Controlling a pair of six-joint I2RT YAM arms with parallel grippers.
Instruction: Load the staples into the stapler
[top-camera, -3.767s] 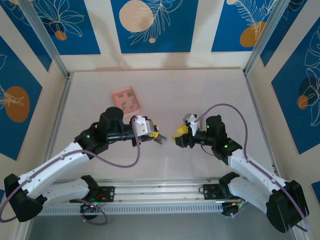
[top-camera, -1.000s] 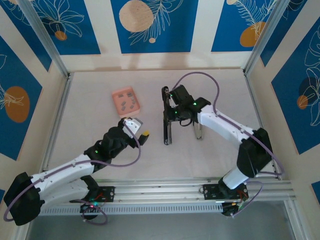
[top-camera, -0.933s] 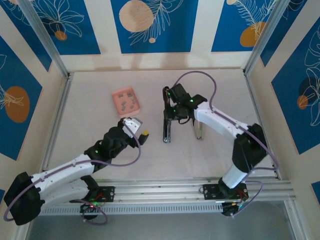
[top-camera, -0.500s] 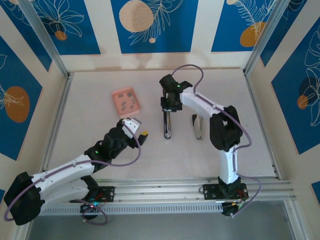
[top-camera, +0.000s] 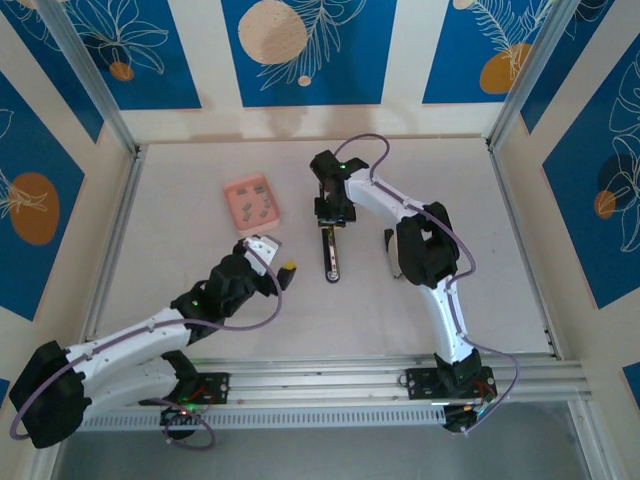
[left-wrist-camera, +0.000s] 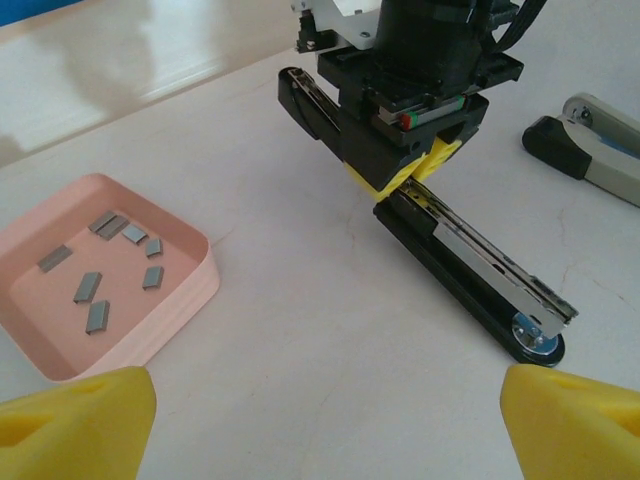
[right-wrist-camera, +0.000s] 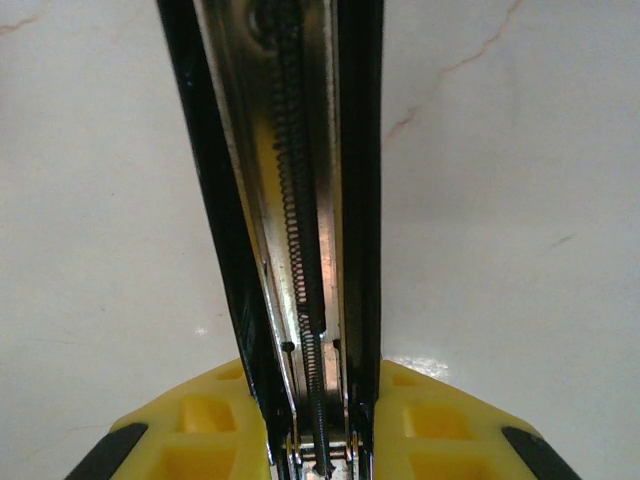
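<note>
Jaws of the right gripper (top-camera: 330, 212) pinch the slim black stapler (top-camera: 331, 255) by its far end, mid-table, spring channel exposed; the left gripper (top-camera: 277, 257) hangs spread near the pink box (left-wrist-camera: 180, 315) of loose staples (left-wrist-camera: 88, 287).

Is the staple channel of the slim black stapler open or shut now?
Open: the slim black stapler shows its silvery channel and coil spring uncovered; the right gripper clamps its sides.

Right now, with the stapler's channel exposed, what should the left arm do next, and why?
Probably move the left gripper over the pink box and pick one staple strip: its jaws stand open and empty, the right gripper is shut on the stapler, and the channel looks empty but for its spring.
</note>
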